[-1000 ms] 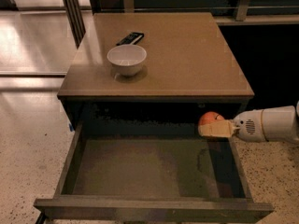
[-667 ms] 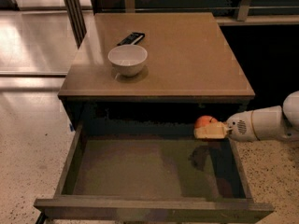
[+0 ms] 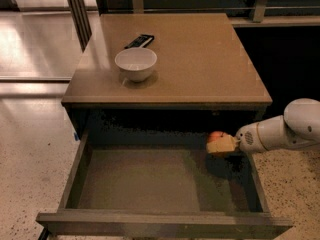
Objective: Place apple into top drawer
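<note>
One arm (image 3: pixel 282 132), white and rounded, enters from the right edge of the view at the level of the open top drawer (image 3: pixel 160 224). Its pincer (image 3: pixel 218 144) has pale yellowish fingers closed on the apple (image 3: pixel 216 135), which shows as a small red-orange curve above them. The apple is held over the rear right part of the drawer's interior, near the right wall and just in front of the dark opening of the cabinet (image 3: pixel 75 116). It lies below the front edge of the tabletop (image 3: pixel 200 59). A dark shadow falls on the drawer floor beneath the pincer, apart from the fruit, so the apple does not rest on the wood.

The top drawer is pulled well out toward the viewer. Its flat front panel runs along the bottom of the view, and its dull grey-brown side walls reach back to the cabinet.

Two things stand on the left half of the tabletop. A white bowl (image 3: pixel 135 63) sits upright near the front left. Just behind it, touching or nearly so, lies a flat black object (image 3: pixel 139 41) (its kind cannot be told). Both are well apart from the pincer. Pale speckled floor (image 3: pixel 30 149) surrounds the cabinet on the left and lower right.
</note>
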You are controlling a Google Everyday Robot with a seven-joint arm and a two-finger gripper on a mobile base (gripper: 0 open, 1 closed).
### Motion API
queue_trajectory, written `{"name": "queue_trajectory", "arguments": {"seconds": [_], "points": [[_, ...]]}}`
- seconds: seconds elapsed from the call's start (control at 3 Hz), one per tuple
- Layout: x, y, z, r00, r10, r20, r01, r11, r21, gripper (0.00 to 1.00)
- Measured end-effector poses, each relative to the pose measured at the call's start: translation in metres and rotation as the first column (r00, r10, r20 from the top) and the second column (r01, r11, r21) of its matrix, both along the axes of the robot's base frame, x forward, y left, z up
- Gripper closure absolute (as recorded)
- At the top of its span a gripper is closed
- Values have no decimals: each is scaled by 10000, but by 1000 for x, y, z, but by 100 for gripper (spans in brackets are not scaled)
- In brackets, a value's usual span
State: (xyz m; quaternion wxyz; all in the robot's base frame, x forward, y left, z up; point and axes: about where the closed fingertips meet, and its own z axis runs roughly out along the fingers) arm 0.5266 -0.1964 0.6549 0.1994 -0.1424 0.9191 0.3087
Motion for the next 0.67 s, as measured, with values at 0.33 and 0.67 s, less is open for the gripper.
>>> {"name": "queue_trajectory", "arguments": {"seconds": [0.33,0.67], "points": [[3,-3,-14,9996,4,-280,-7,9999,-100,100],[3,-3,-14,9996,4,-285,-7,9999,-102,82]]}}
